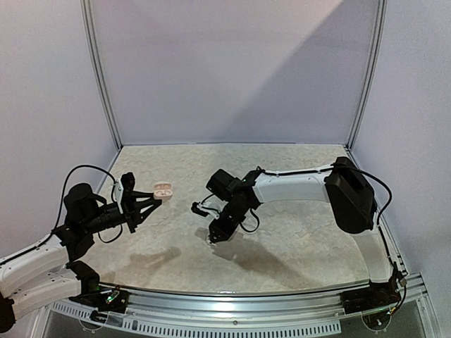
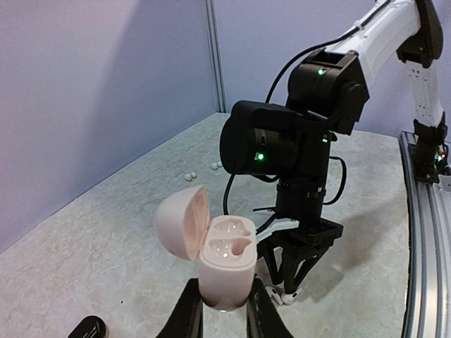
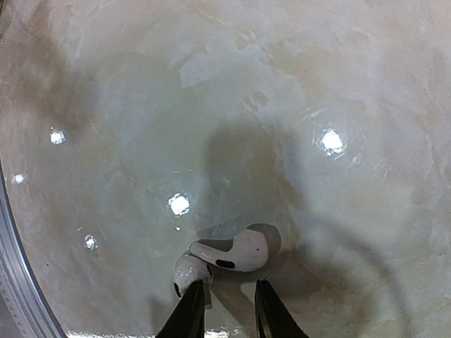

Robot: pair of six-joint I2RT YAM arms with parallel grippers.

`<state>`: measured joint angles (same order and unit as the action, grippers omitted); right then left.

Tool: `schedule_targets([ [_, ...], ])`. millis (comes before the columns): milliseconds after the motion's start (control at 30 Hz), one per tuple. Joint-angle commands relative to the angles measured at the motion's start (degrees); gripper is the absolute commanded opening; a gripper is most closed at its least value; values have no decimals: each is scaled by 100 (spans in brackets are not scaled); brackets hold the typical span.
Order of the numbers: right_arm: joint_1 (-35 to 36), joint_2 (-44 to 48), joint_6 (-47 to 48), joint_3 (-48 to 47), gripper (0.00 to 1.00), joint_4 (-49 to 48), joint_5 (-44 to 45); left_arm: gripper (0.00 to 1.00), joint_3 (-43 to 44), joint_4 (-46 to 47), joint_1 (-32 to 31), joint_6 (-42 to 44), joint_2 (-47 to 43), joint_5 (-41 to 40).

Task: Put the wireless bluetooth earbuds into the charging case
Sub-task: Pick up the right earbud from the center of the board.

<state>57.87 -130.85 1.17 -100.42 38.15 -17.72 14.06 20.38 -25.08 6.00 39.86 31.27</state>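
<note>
Left gripper (image 2: 224, 304): clamped on open pink charging case (image 2: 227, 262), held aloft.
Right gripper (image 3: 225, 310): narrowly parted, just beside two white earbuds (image 3: 237, 251) on table (image 3: 331, 77).

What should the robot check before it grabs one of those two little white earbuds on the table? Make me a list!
1. Lid of the case open: ok.
2. Left gripper shut on the case: ok.
3. Both slots in the case empty: ok.
4. Right gripper open, nothing between its fingers: ok.
5. Just one of the earbuds lined up between the fingers: not ok; both lie close together ahead of the tips.
6. Which slot it fits: cannot tell.
</note>
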Motion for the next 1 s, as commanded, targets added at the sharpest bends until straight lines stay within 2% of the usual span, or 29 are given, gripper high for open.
schedule_targets([
  [0, 122, 62, 58, 108, 26, 23, -56, 0, -123, 120, -41, 113, -22, 81],
  [433, 263, -90, 124, -78, 32, 61, -19, 0, -132, 98, -45, 175, -39, 99],
  [767, 302, -247, 198, -319, 31, 144, 56, 0, -150, 89, -41, 222, -52, 112],
  [967, 408, -287, 492, -604, 36, 461, 172, 0, -160, 89, -43, 252, -46, 132],
])
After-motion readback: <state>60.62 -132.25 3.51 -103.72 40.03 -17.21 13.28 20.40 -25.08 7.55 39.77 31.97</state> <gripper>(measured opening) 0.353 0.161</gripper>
